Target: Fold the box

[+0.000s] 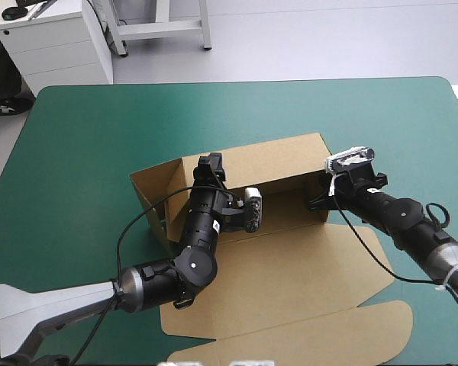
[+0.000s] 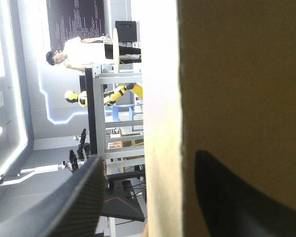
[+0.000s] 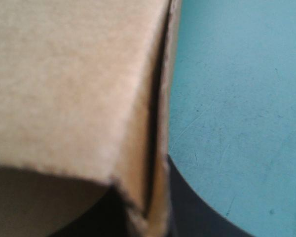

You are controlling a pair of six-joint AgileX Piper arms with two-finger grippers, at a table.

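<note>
From above, you have the brown box (image 1: 290,156) at the middle of the teal-green desk (image 1: 76,137), its far wall and left side wall raised and its lid (image 1: 290,274) flat toward the near edge. Your left tool (image 1: 211,164) sits at the top of the far wall, toward its left end. Your right tool (image 1: 318,202) is at the box's right end.

In the left wrist view, the black fingers (image 2: 74,197) stand apart, one on each side of the upright wall's edge, with a gap on one side.

In the right wrist view, the right tool is nearly closed, pinching a doubled edge of board at a corner of the box, with bare desk beside it.
</note>
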